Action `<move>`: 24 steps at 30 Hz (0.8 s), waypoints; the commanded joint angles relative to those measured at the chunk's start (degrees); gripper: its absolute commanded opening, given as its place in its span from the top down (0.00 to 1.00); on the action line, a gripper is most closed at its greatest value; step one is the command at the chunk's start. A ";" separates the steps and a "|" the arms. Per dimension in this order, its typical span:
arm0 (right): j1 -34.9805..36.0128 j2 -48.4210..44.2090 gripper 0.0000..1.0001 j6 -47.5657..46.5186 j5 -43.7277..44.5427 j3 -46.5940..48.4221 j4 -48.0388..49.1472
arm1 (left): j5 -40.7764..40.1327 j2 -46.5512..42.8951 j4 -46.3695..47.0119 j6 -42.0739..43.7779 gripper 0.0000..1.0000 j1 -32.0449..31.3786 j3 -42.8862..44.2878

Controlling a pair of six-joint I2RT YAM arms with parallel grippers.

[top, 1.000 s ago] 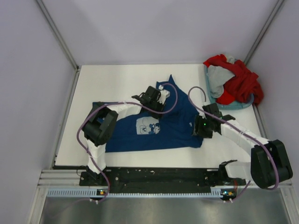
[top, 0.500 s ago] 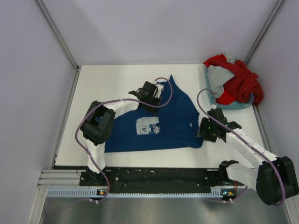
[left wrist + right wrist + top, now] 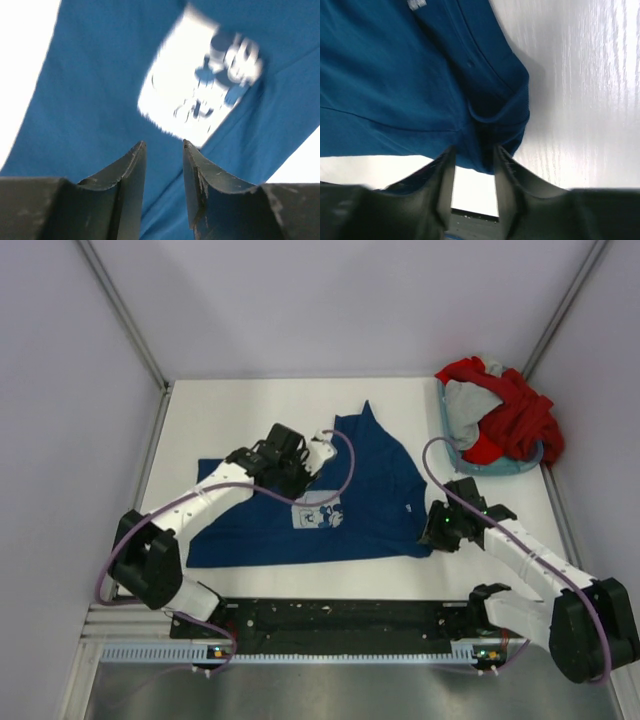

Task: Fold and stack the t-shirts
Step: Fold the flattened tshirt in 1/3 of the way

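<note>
The navy t-shirt (image 3: 370, 490) lies spread on the white table with its pale cartoon print (image 3: 318, 512) facing up. My left gripper (image 3: 298, 485) hovers over the shirt just behind the print. In the left wrist view my left gripper (image 3: 162, 145) is open, with navy cloth (image 3: 90, 100) under it and the print (image 3: 200, 90) ahead. My right gripper (image 3: 432, 532) is at the shirt's near right corner. In the right wrist view it (image 3: 474, 148) is open, its tips at the bunched sleeve (image 3: 505, 105). Red (image 3: 520, 415) and grey (image 3: 470, 405) t-shirts are heaped at the back right.
The heap sits in a light blue basket (image 3: 520, 468) at the table's back right corner. Grey walls close in the table on three sides. The black rail with the arm bases (image 3: 340, 615) runs along the near edge.
My left arm has swung left and its gripper has risen. My right gripper has stayed at the shirt's near right corner.
</note>
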 commanded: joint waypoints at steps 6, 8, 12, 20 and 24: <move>-2.48 -5.58 1.00 5.52 5.00 -6.78 5.19 | -10.27 -3.07 -3.89 6.90 0.62 8.00 -20.49; -4.67 -9.36 1.00 7.72 6.06 -8.97 4.93 | -11.15 -2.72 -2.40 6.55 0.62 8.53 -22.69; -7.32 -13.86 1.00 10.27 8.33 -10.48 3.53 | -10.63 -2.89 -1.25 5.85 0.62 8.62 -23.41; -7.41 -13.95 0.54 10.54 10.81 -7.50 0.63 | -10.10 -10.97 -7.22 8.74 0.51 9.15 -19.80; -7.41 -15.79 0.48 10.54 8.18 -6.08 -1.31 | -13.96 -15.80 -12.05 10.94 0.45 11.60 -20.15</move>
